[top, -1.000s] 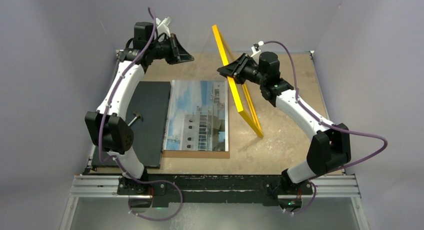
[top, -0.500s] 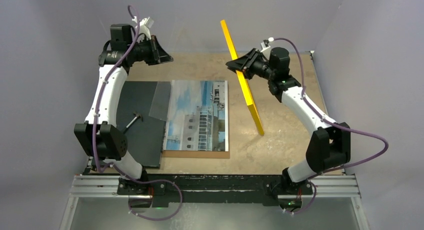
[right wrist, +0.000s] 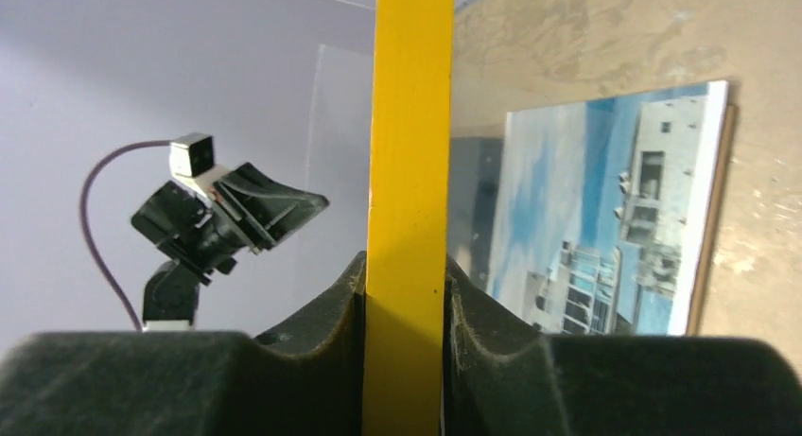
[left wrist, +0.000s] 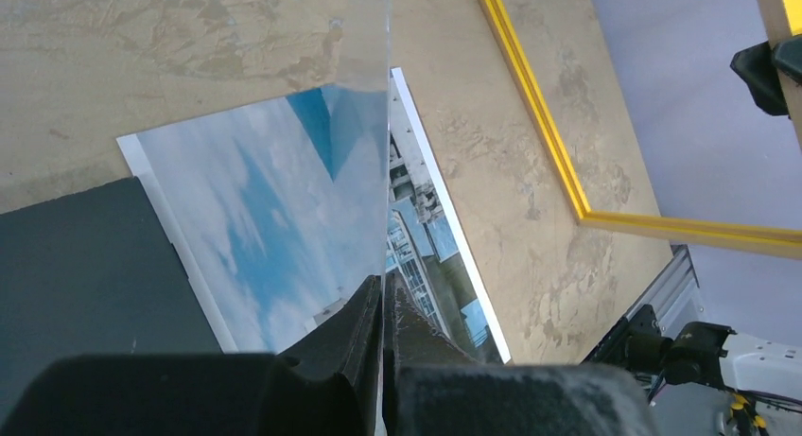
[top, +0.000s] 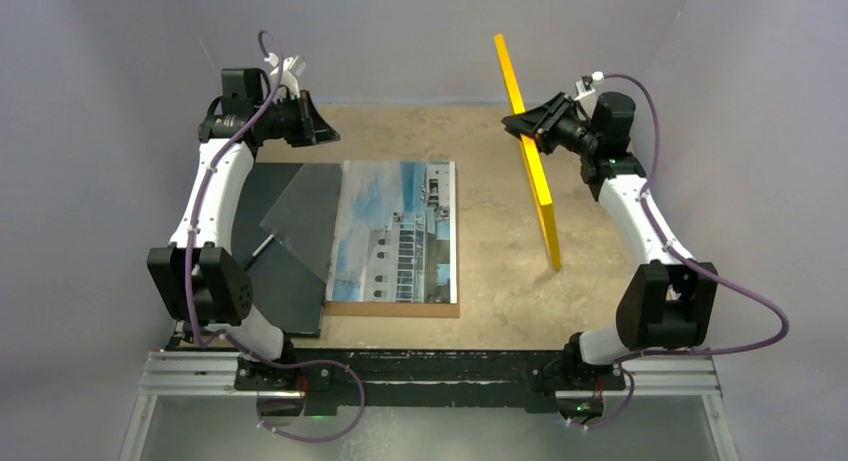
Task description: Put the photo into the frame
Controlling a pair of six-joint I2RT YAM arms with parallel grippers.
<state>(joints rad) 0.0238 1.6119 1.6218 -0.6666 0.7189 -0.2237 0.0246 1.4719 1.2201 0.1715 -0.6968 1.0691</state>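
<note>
While the photo (top: 395,231) lies flat and face up near the middle of the counter (top: 500,281), on a brown backing board (top: 390,308) whose edge shows along its near side, the frame (top: 541,196) stands up on edge well to its right. The right gripper (top: 528,129) is clamped on the upper part of the frame's yellow border. In the right wrist view its two fingers (right wrist: 326,313) press against either side of the bar. From the overhead view the frame slants from high at the far side down toward the counter at the near side; whether its lower corner touches the surface I cannot tell. In the left wrist view the counter and the wall show through its opening.

The left gripper (top: 325,133) is raised at the far left, its jaws closed tight on the edge of a clear sheet (top: 303,216). The sheet hangs tilted down from the gripper, over the photo's left margin and over the black board (top: 285,291), which lies flat just beside the photo on its left. In the left wrist view the sheet shows as a faint pane running away from the fingertips, with the photo's blue sky and part of its white building seen through it. The two grippers are well apart, with the photo between them
</note>
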